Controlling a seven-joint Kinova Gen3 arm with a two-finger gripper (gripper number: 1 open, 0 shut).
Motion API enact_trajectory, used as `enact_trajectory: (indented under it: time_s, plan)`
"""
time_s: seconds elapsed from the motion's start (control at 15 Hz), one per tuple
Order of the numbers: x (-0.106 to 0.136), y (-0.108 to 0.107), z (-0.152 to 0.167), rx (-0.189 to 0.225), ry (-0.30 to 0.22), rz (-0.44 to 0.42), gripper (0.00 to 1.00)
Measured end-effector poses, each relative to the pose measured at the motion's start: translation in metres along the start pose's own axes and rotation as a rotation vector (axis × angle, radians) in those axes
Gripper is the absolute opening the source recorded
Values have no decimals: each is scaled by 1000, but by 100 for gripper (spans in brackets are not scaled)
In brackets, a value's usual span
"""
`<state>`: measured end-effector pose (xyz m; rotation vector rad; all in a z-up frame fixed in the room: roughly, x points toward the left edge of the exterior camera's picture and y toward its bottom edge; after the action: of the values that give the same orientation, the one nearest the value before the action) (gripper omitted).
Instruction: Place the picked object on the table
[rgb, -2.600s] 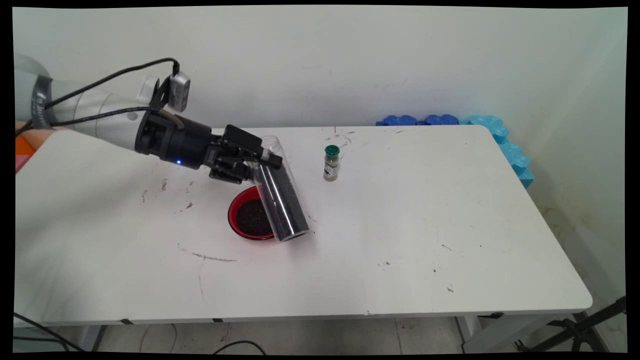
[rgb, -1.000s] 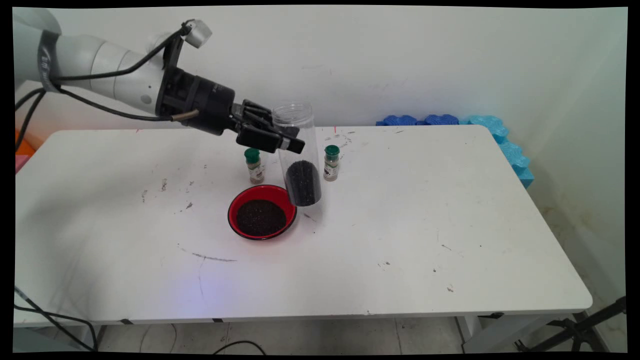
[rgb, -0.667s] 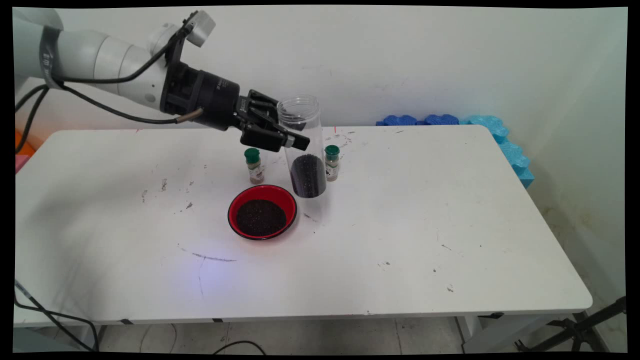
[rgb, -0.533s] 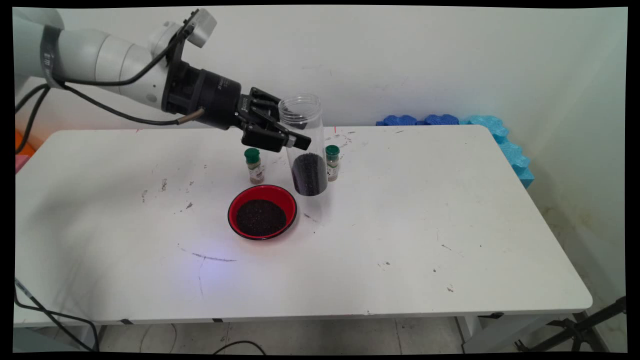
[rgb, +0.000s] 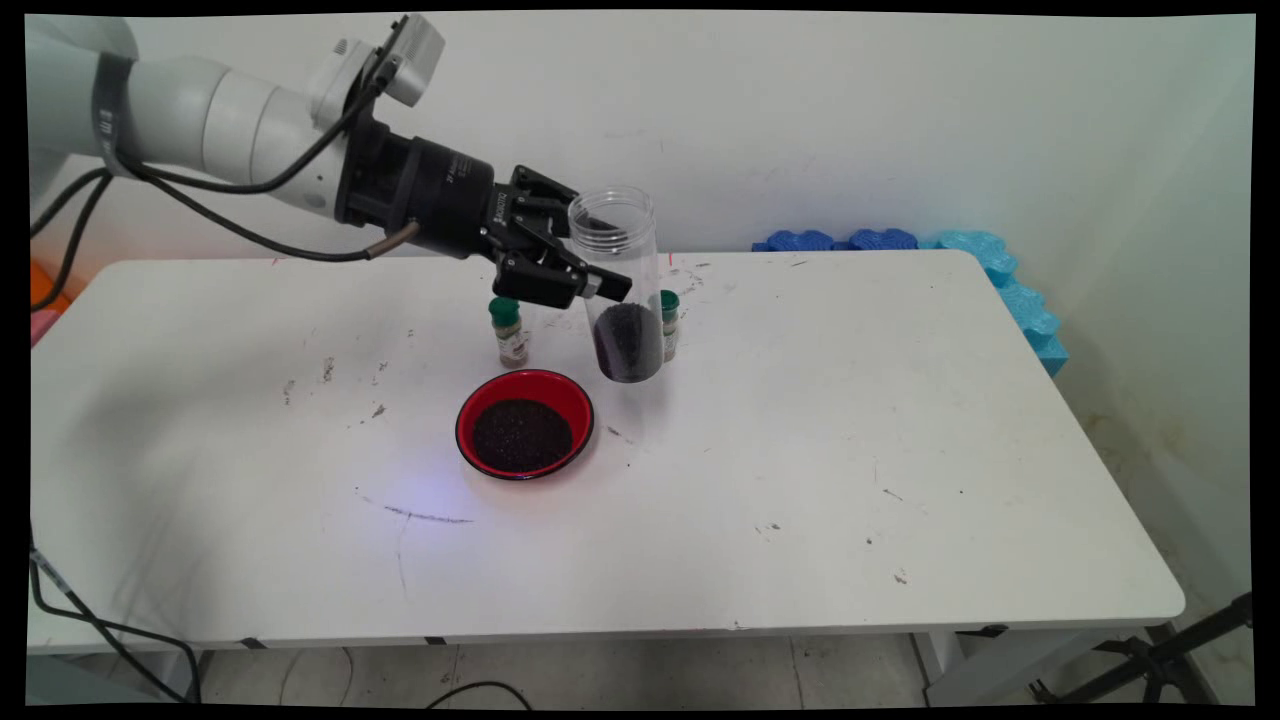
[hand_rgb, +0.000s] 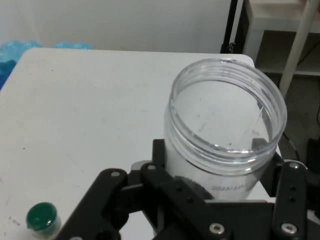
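Gripper clamping tall clear open-mouthed plastic jar, a third full of black grains, upright above white table. Hanging at two o'clock from red bowl of black grains, between two green-capped spice bottles.

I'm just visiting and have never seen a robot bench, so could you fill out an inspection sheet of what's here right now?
Surface: white table, scuffed and speckled with dark marks.
Job's things: clear open jar, upright, dark grains in its bottom, held above the table; red bowl of dark grains.
Clutter: two green-capped spice bottles.
Grippers: gripper, fingers shut on the jar.
Cables: black cables hanging from the arm; more under the table.
Surroundings: pale wall; blue foam at the far corner.
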<state>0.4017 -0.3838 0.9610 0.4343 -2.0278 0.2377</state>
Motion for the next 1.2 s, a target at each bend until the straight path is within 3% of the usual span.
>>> enact_trajectory:
  time_s: [0.53,1.2]
  plan:
    - [-14,9,23,-15,-23,-27,0]
    - [-42,20,79,-7,-37,-80,0]
